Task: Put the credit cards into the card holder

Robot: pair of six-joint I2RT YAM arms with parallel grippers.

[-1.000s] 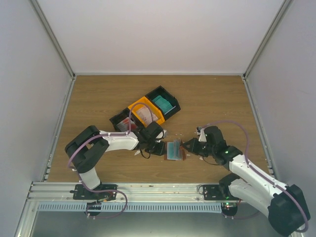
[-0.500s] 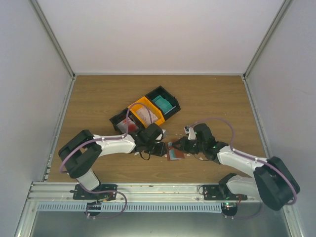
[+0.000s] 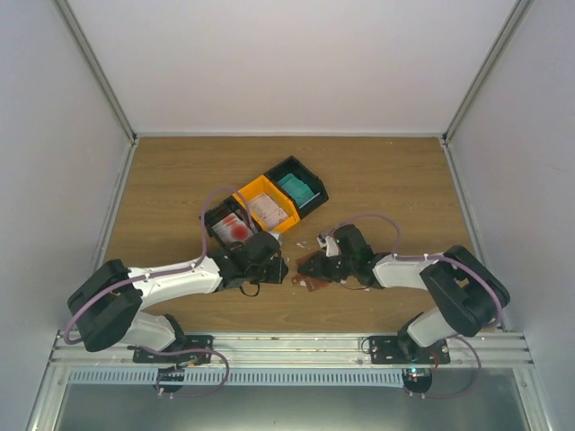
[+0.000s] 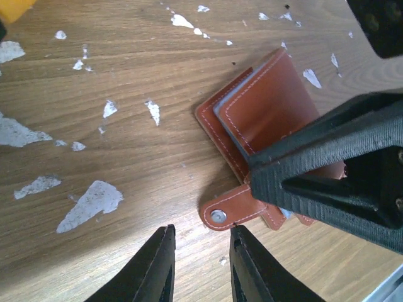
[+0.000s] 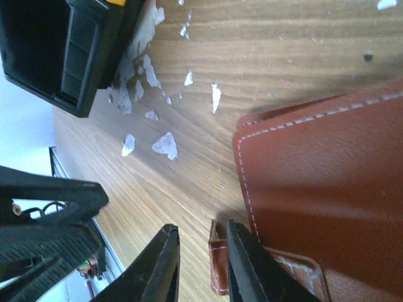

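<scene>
The card holder (image 4: 271, 104) lies folded on the wood, reddish-brown, its snap tab (image 4: 228, 214) sticking out. A pale card edge (image 4: 225, 114) shows inside the fold. My left gripper (image 4: 200, 251) is open just short of the tab, holding nothing. My right gripper (image 5: 200, 242) is open low over the holder (image 5: 327, 189); the tab (image 5: 219, 267) lies loose beside one finger. From above, both grippers (image 3: 272, 267) (image 3: 310, 266) meet at the holder (image 3: 316, 285). More credit cards sit in the bins: teal (image 3: 296, 189), pale (image 3: 267, 212), and white with red (image 3: 235, 230).
Three joined bins stand behind the grippers: black (image 3: 218, 218), orange (image 3: 252, 191), black (image 3: 314, 180). Small white scraps (image 4: 94, 198) litter the wood. The right finger (image 4: 327, 170) crosses the holder in the left wrist view. The table's near rail (image 3: 287, 346) runs just below.
The teal card seen on the holder is now covered and the holder lies folded. My right gripper slid left and opened. My left gripper drew back left and opened a little wider.
</scene>
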